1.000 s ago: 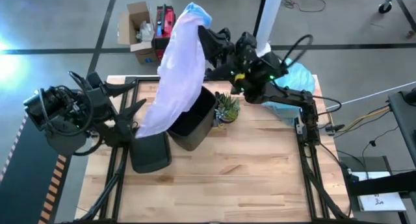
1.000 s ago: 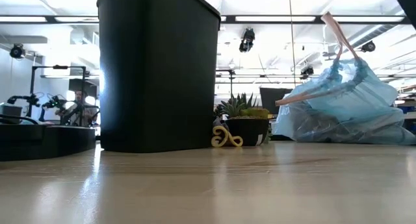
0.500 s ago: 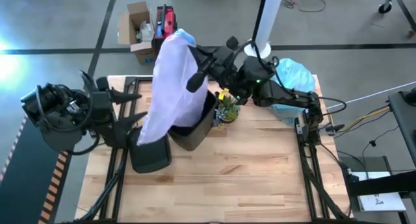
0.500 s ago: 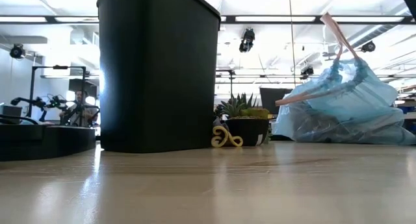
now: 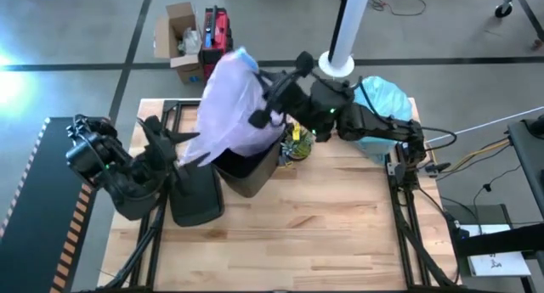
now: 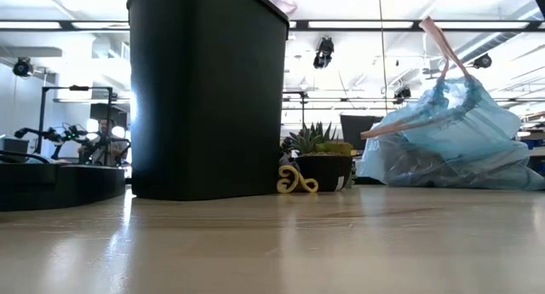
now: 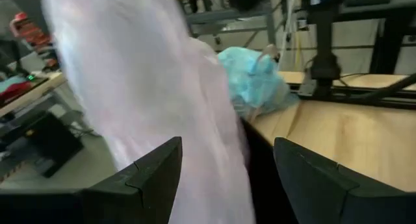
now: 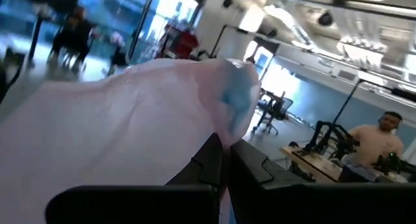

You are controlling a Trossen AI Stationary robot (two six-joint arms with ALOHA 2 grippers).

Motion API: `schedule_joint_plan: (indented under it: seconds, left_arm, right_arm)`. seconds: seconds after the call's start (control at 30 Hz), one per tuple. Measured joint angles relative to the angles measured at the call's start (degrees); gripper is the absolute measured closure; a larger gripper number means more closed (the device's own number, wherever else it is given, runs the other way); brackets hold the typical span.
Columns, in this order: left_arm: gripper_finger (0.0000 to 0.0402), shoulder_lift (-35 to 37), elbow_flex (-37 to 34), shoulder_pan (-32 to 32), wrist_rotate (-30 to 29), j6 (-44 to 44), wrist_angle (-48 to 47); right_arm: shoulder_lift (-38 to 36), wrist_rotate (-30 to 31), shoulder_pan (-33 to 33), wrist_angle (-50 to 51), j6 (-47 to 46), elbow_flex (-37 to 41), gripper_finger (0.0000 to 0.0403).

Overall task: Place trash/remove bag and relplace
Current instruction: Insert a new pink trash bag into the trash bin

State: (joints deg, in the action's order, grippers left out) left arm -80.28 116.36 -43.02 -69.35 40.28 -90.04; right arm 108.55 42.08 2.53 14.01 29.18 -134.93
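Diagonally, the lilac bag [image 5: 234, 106] is stretched over the black bin [image 5: 251, 161], pinched by the clenched right claw [image 5: 257, 116]; the left claw [image 5: 166, 144] is spread wide.

Bin [image 6: 204, 89] top (low view) cut off; its inside hidden

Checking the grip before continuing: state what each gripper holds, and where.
Right gripper pinches the pinkish bag at its top edge; left gripper is open, holding nothing.

Two black arms, chunky joints, looped black cables. Right arm [image 5: 374, 127]: small green light. Left arm [image 5: 110, 166]: same black.
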Motion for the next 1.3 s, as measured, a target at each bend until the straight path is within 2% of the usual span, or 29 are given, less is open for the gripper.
schedule_joint_plan:
  seconds: [0.2, 0.3, 0.37, 0.57, 0.8, 0.93, 1.13, 1.23, 1.3]
  left_arm:
    - [0.0173, 5.36, -4.95, 1.42, 0.06, 3.92, 0.05]
    - [0.0173, 8.42, -8.53, 2.67, 1.86, 7.02, -0.02]
    - [0.0173, 10.03, -11.3, 3.74, 4.33, 8.47, 0.23]
    - [0.0173, 11.33, -19.97, 7.21, 10.76, 8.38, 5.89]
    - [0.0173, 9.63, -26.88, 12.9, 11.81, 8.69, 11.54]
    - [0.0176, 7.77, -31.06, 18.38, 11.37, 7.69, 17.3]
    - [0.0189, 4.71, -33.55, 27.04, 11.17, 6.47, 18.43]
    - [0.0193, 3.71, -33.64, 29.7, 15.3, 3.17, 18.16]
    - [0.0195, 3.72, -33.1, 30.29, 18.48, 1.36, 17.27]
  right_arm:
    - [-3.13, 0.17, 0.17, 16.53, -4.15, -0.1, 0.0403]
    - [-4.32, 1.74, 0.03, 23.53, -5.58, -0.1, 0.0403]
    - [-4.81, 4.94, 0.02, 24.73, -4.89, -0.01, 0.0403]
    - [-6.54, 6.62, -1.35, 24.31, -4.36, -0.14, 0.0403]
    - [-6.09, 6.77, -3.3, 27.58, -8.04, -0.04, 0.0403]
    - [-6.03, 2.64, -3.46, 32.11, -8.97, -0.07, 0.0396]
    - [-6.51, -11.17, -2.1, 32.77, -11.29, -0.04, 0.0343]
    - [-6.4, -18.59, -1.45, 34.95, -10.64, -0.07, 0.0309]
    - [-5.8, -21.04, -1.19, 38.08, -9.83, 0.02, 0.0291]
